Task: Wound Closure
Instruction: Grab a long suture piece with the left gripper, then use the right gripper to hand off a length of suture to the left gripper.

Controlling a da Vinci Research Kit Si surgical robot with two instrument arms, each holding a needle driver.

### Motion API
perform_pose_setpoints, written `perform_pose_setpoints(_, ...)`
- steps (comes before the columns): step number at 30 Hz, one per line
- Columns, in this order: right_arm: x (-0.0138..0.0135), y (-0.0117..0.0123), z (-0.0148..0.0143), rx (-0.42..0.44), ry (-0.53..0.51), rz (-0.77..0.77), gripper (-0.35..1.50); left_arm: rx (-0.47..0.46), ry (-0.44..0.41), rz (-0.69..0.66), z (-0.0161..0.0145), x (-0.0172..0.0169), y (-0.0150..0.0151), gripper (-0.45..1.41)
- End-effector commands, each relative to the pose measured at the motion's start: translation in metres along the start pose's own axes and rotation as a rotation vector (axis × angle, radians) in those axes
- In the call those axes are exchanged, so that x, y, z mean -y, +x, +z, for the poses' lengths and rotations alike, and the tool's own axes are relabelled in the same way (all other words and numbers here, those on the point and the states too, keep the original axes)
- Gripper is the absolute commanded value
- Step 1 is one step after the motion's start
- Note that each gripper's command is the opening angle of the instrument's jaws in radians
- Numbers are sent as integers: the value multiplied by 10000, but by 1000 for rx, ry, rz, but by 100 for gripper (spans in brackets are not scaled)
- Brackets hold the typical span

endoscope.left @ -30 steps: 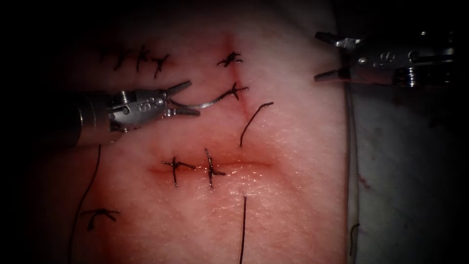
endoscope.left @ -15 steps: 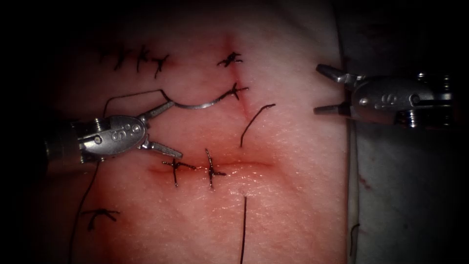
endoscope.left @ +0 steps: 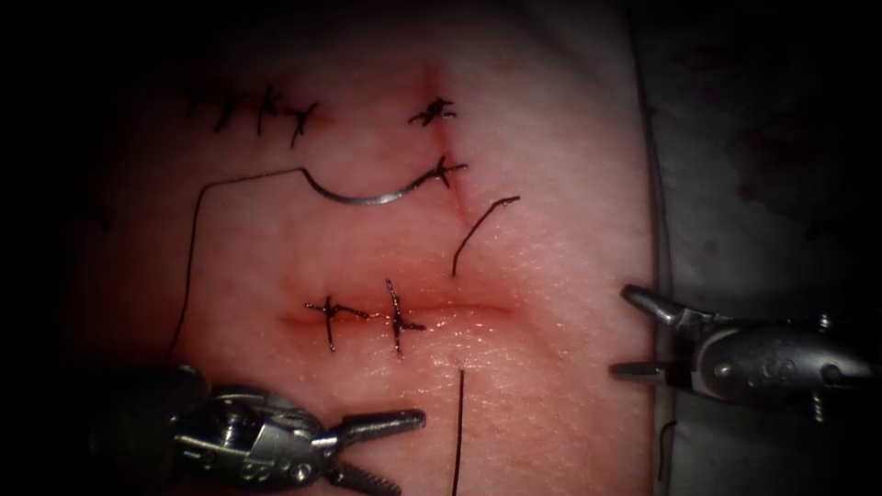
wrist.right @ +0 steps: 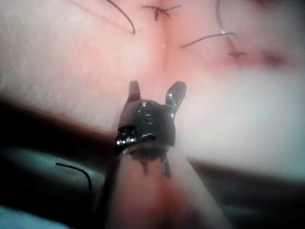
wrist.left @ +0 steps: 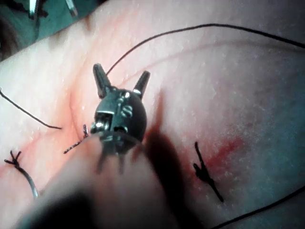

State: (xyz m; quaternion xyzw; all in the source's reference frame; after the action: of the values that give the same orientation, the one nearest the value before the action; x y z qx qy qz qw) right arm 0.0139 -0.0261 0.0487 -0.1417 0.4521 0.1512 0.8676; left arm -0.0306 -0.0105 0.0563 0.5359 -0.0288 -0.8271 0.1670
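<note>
The curved needle lies loose on the tissue above the horizontal cut, and neither tool holds it. One end rests by a stitch. Its thread leaves the other end, runs left, then drops toward my left tool. The left tool sits below the cut's left part, jaws open and holding nothing; in the left wrist view they are spread over bare tissue. My right tool hovers at the tissue's right edge, open and holding nothing, as the right wrist view also shows.
Two knotted stitches cross the cut's left part. A thread end rises above its right part and another strand runs down below it. More stitches sit higher up. Grey bench lies right of the tissue.
The left tool let go of the needle and dropped to the lower left, leaving the needle lying on the tissue. The right tool came down from the upper right to beside the cut.
</note>
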Motion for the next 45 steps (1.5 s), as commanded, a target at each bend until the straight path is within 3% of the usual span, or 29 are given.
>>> perform_pose_setpoints(1, 14, 1, 4, -5, 1, 4, 131, -27, -5, 25, 12, 1, -4, 42)
perform_pose_setpoints(4, 20, 3, 1, -9, 1, 13, 130, -47, -10, 60, 17, 1, -3, 36)
perform_pose_setpoints(5, 23, 3, 0, -11, 0, 11, 130, -66, -15, 86, 22, 0, -1, 59)
perform_pose_setpoints(7, 25, 3, -1, -11, 0, 9, 128, -79, -18, 110, 27, -1, 1, 66)
perform_pose_setpoints(16, 43, 5, 10, -13, -15, 12, 133, -86, -99, 231, 62, -30, 12, 78)
perform_pose_setpoints(20, 47, 4, 14, -14, -20, 15, 136, -93, -110, 250, 65, -41, 18, 71)
perform_pose_setpoints(23, 51, 3, 17, -14, -25, 18, 138, -102, -125, 262, 59, -51, 26, 57)
perform_pose_setpoints(24, 53, 3, 19, -14, -26, 17, 138, -107, -134, 261, 54, -52, 28, 26)
perform_pose_setpoints(25, 54, 3, 20, -14, -27, 17, 138, -96, -137, 260, 52, -51, 29, 12)
perform_pose_setpoints(26, 57, 5, 22, -15, -29, 16, 138, -69, -144, 248, 51, -45, 28, -15)
perform_pose_setpoints(28, 61, 8, 24, -25, -24, 16, 138, -70, -144, 240, 51, -36, 26, -20)
perform_pose_setpoints(29, 64, 13, 27, -35, -18, 17, 136, -75, -140, 234, 52, -27, 24, -40)
perform_pose_setpoints(30, 65, 16, 28, -41, -14, 23, 136, -79, -134, 231, 52, -22, 23, -45)
perform_pose_setpoints(37, 64, 51, 57, -89, 14, 63, 128, -109, -78, 203, 48, 19, 20, -45)
perform_pose_setpoints(45, 53, 76, 103, -163, 3, 87, 130, -110, -75, 213, 41, 33, 20, -45)
